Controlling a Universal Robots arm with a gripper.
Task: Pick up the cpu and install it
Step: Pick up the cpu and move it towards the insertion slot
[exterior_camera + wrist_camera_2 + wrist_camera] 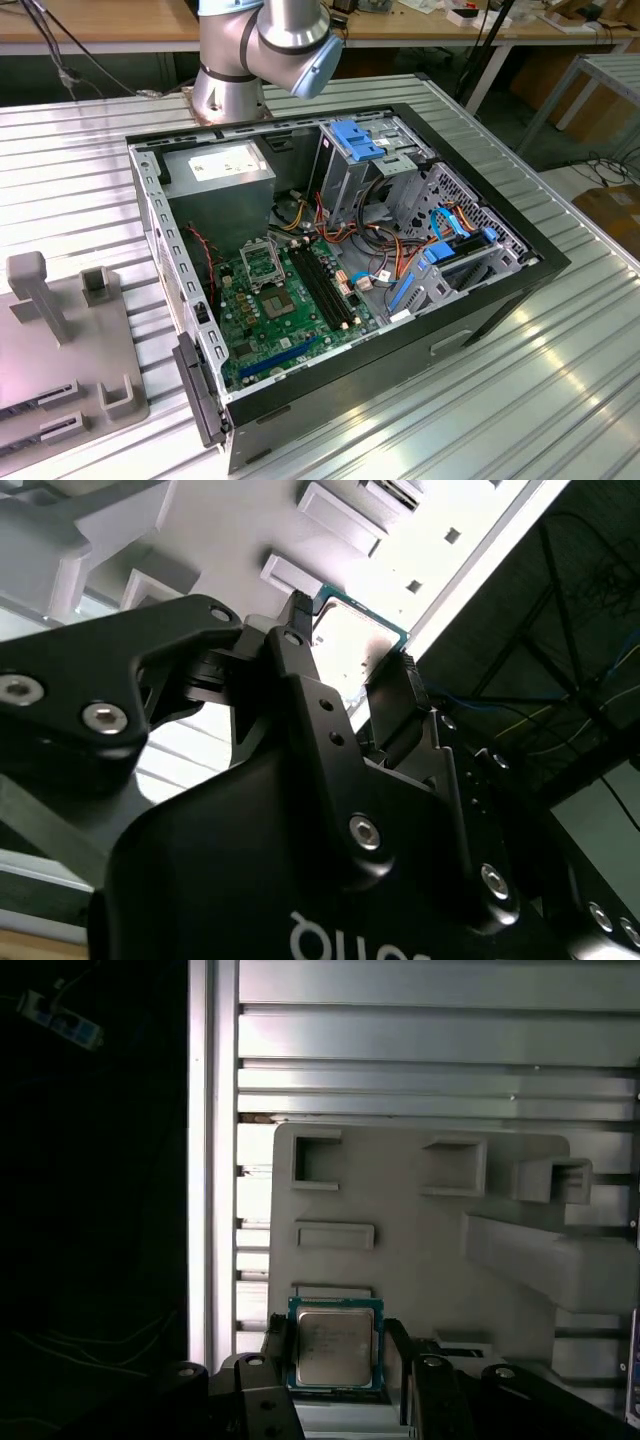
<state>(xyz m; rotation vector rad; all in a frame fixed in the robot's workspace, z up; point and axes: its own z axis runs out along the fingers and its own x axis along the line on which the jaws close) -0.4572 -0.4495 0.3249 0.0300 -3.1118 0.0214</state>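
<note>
Pincer (337, 1352) clamping cpu (335, 1346), grey tray (420, 1225) beyond

The exterior view looks down at a slant, from well back, over the desk (520, 400), with the holder (60, 340) at the exterior view's left. The first wrist view looks straight down past the gripper (335, 1355) onto the holder. The second wrist view sits close behind the gripper, slanting along its fingers (300, 670) toward the holder. Both wrist views share the holder, the gripper's tips and the gripped cpu (335, 1345).
</note>
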